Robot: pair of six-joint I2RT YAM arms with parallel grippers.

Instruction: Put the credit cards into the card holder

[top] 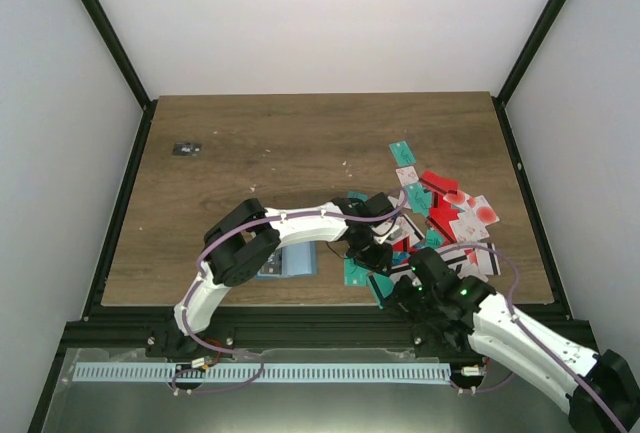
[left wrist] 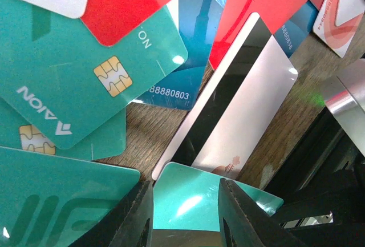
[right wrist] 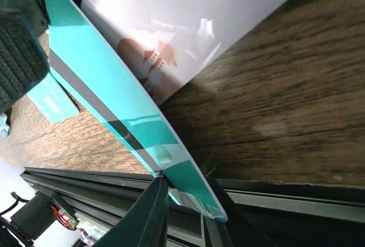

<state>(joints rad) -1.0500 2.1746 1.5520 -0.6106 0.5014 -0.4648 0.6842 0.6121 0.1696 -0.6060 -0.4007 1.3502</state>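
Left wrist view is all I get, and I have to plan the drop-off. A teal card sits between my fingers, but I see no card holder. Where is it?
Observer: The card holder lies flat to the left of the card pile, partly under the left arm.
Operator: Is the right arm anywhere near my card?
Observer: Yes. The right gripper is closing on one edge of a tilted teal card with a dark stripe, apparently the one you hold.
Operator: Anything else out there?
Observer: A small black object sits alone at the far left of the table.
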